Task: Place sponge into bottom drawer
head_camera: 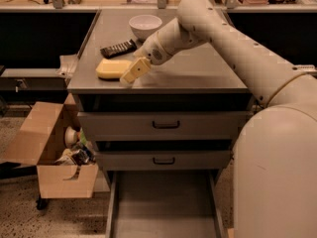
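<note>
The task is sitting at its early stage. The sponge (110,68) is lying flat on the desk (198,76), towards the 9 o'clock edge of the top, and is not yet being lifted. The bottom drawer (163,207) is standing pulled out at 6 o'clock from the sponge, well below it, and its grey floor is showing bare. The opening therefore looks done. The grasp, the lift, the carry down and the release all appear to be left.

The end effector (134,72) is sitting at the sponge's 3 o'clock end, touching or just overlapping that end and angled down towards 7 o'clock. Whether it is spread, pressed together or pinching the sponge, I cannot tell from this view.

The arm (223,38) is reaching in from the robot's body at 4 o'clock, rising to a bend near 12 o'clock above the desk. From there it is sloping down towards 8 o'clock, with the wrist hanging low over the desk top.

A white bowl (145,26) is sitting at 1 o'clock from the sponge, and a dark ribbed bar (118,48) is lying just beside it at 12 o'clock. Both are apart from the end effector. The two upper drawers (166,124) are sitting closed between the desk top and the open one.
</note>
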